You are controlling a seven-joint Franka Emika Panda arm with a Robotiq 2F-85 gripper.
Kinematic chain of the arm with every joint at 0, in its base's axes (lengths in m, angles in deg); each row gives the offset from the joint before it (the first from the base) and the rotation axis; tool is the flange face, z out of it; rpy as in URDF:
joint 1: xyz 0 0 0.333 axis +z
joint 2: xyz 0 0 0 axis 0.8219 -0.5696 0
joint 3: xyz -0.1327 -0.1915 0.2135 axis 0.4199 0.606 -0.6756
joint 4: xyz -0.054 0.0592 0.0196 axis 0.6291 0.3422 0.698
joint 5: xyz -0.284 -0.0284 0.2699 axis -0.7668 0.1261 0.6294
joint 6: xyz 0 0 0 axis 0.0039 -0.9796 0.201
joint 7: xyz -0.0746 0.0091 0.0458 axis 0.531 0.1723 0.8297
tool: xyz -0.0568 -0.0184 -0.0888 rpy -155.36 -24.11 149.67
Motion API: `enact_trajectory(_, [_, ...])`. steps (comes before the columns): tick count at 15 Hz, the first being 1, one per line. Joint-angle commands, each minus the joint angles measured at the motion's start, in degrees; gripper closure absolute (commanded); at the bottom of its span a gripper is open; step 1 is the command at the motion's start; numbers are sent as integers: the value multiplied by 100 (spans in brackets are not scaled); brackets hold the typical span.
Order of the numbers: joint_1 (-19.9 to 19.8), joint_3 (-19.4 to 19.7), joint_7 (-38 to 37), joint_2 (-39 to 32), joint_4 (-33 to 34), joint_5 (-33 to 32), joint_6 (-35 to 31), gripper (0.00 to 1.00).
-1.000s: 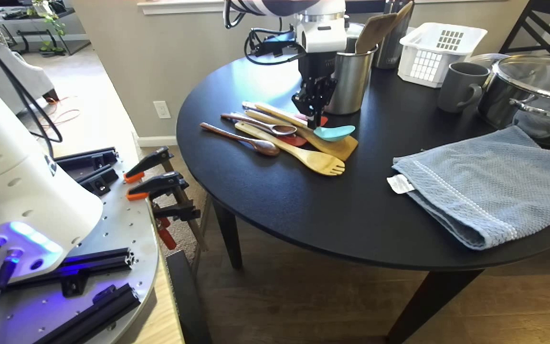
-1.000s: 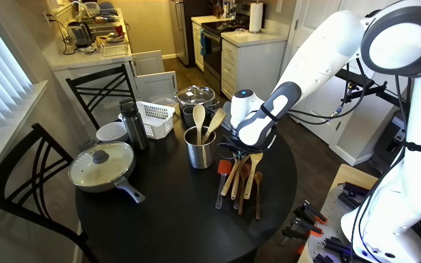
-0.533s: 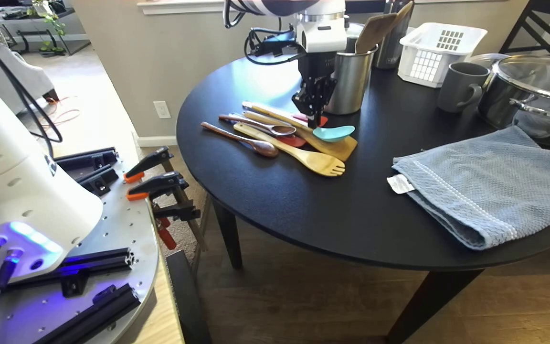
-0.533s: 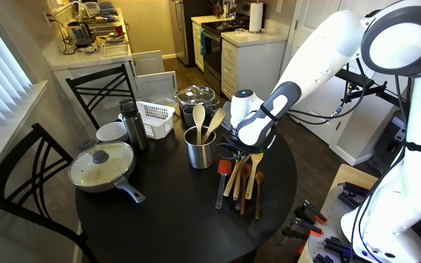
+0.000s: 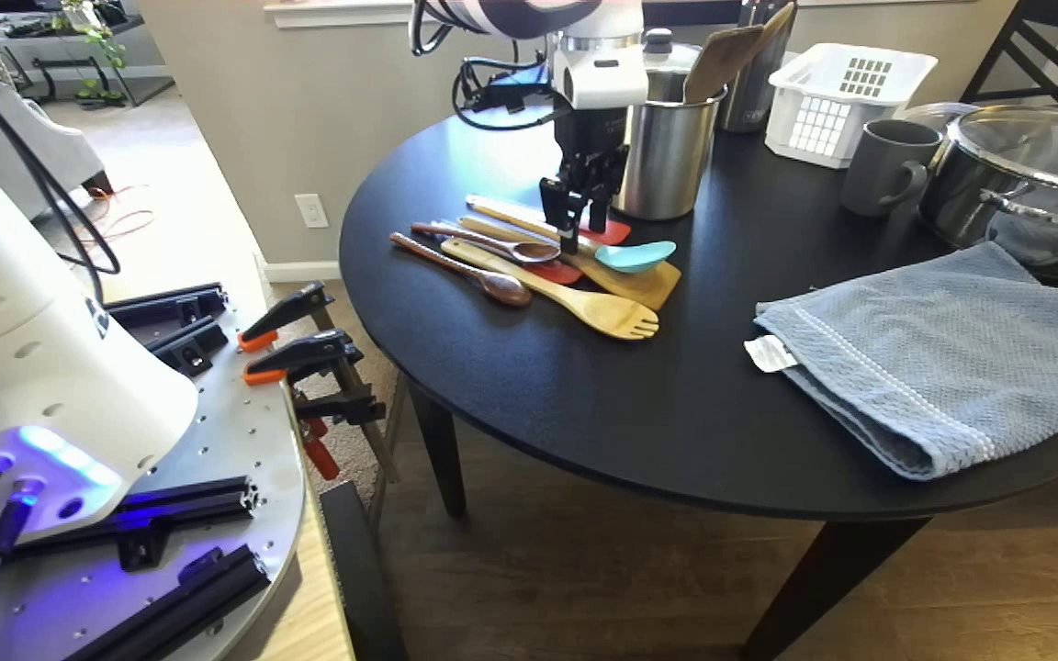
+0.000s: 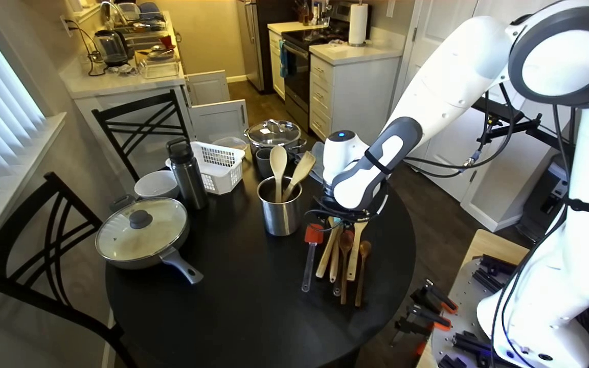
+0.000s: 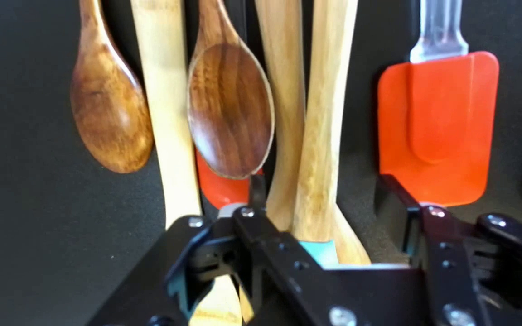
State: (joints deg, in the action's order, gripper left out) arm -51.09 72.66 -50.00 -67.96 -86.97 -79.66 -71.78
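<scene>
In an exterior view, on my table: lidded frying pan, left; utensil canister, right of pan, mixing spoon and turner in it; in the wrist view, I log, left to right: outer spoon, wooden fork, inner spoon, silicone spatula; my gripper over the utensils; in an exterior view, towel before stockpot; mug left of stockpot; basket behind mug.
</scene>
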Motion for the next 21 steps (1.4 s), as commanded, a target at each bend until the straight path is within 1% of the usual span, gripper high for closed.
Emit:
enact_trajectory(1, [-12,-45,463,144,-294,378,-165,43])
enact_trajectory(2, [15,-13,459,121,-305,377,-170,51])
enact_trajectory(3, [12,-33,496,104,-307,424,-165,52])
enact_trajectory(4, [23,-33,490,102,-311,435,-159,58])
enact_trajectory(10, [58,-16,460,192,-323,407,-131,99])
enact_trajectory(12, [84,2,439,264,-337,366,-116,94])
enact_trajectory(14, [119,17,422,373,-363,323,-118,94])
enact_trajectory(15, [173,54,366,463,-387,252,-117,94])
enact_trajectory(17, [394,218,132,790,-502,-110,-130,94])
enact_trajectory(19, [750,518,-299,1210,-652,-927,-115,94])
enact_trajectory(20, [1037,798,-715,1398,-703,-1571,-108,94])
enact_trajectory(21, [1522,1242,-1040,1571,-706,-2045,-4,94])
